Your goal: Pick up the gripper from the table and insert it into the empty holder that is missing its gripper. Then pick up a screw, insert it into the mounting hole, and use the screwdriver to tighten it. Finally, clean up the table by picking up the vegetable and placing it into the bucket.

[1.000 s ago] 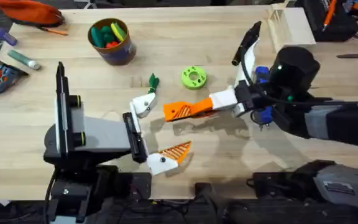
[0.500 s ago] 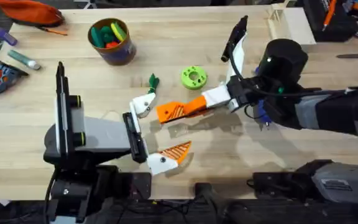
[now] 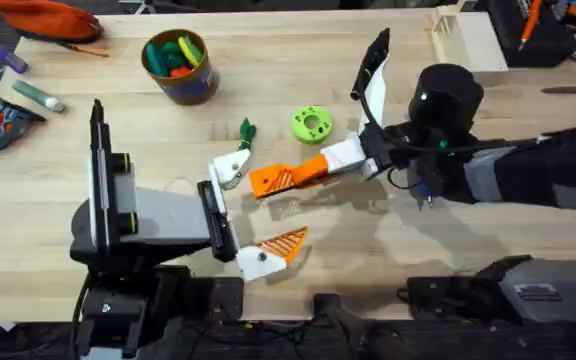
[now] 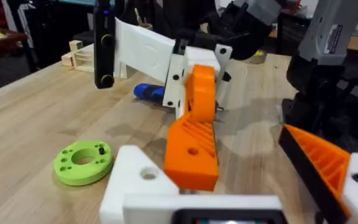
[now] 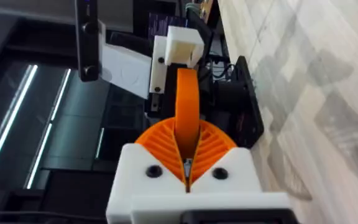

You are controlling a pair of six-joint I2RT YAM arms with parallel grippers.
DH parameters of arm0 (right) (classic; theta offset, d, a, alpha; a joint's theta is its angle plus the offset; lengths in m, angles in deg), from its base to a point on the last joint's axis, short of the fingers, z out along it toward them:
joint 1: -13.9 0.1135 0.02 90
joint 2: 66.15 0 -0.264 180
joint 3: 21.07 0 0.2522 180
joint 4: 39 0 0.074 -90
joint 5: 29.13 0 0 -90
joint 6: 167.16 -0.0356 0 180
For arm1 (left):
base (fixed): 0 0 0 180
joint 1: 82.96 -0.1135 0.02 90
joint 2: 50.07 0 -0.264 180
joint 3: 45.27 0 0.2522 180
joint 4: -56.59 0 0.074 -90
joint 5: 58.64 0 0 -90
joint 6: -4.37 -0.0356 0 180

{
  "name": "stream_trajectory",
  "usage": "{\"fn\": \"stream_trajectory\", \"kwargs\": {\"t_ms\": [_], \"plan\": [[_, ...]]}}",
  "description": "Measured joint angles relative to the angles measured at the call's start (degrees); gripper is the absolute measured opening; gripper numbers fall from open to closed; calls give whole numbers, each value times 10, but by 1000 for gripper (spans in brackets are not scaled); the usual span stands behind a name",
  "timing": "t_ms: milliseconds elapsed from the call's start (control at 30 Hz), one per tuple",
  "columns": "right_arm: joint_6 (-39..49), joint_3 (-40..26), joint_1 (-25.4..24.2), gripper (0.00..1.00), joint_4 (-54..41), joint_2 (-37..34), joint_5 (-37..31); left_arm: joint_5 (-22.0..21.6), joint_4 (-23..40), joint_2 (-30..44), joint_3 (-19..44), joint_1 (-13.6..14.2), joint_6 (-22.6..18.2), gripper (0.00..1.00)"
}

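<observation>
The right tool is closed on the loose orange gripper, carried above the tabletop with its tip just beside the bare white holder on the left tool, which is held open. A slight tilt of the gripper could make it jam at the holder's mouth or be pushed askew in the pinch. A hard push could shift the left arm. The vegetable lies just beyond the holder, near enough to be nudged.

Right gripper clamps orange gripper, tip beside bare holder.
</observation>
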Motion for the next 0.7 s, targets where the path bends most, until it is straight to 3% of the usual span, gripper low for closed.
{"fn": "stream_trajectory", "kwargs": {"t_ms": [167,700], "plan": [[-8,-1,0,14,46,-5,-4,0,0,0,0,0,0,985],[-32,-1,7,14,48,-7,-18,0,0,0,0,0,0,985]]}}
